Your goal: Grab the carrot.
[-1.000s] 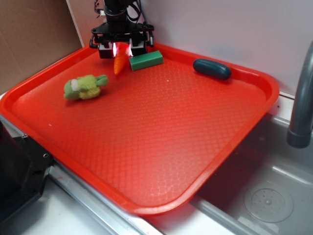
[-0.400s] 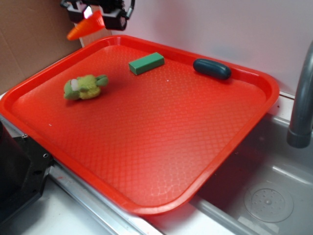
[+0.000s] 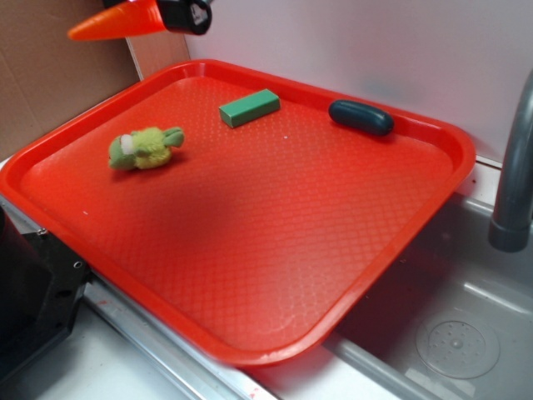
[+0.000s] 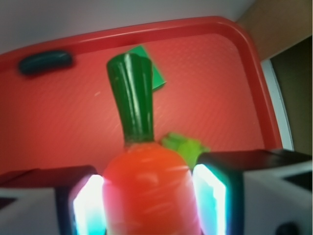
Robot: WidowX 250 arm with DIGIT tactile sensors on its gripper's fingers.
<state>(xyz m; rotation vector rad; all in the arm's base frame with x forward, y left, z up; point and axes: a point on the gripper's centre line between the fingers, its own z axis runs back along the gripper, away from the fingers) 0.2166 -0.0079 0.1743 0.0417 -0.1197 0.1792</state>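
Note:
The carrot (image 3: 117, 22) is a smooth orange cone, held in the air above the far left corner of the red tray (image 3: 275, 242). My gripper (image 3: 185, 14) is shut on it, and only its black tip shows at the top edge. In the wrist view the carrot's orange body (image 4: 146, 188) fills the gap between the two lit pads (image 4: 209, 196), and its dark green stub (image 4: 132, 98) points away over the tray. The gripper (image 4: 149, 198) sits well clear of the tray floor.
On the tray lie a green block (image 3: 249, 107), a fuzzy yellow-green plush toy (image 3: 146, 147) and a dark teal oblong object (image 3: 361, 117). A cardboard wall (image 3: 50, 83) stands at the left. A grey faucet (image 3: 512, 192) and the sink basin (image 3: 450, 333) are at the right.
The gripper has lifted the carrot off the tray beside the green block, carrying it up and to the left. The carrot has swung from pointing toward the near side of the tray to pointing left.

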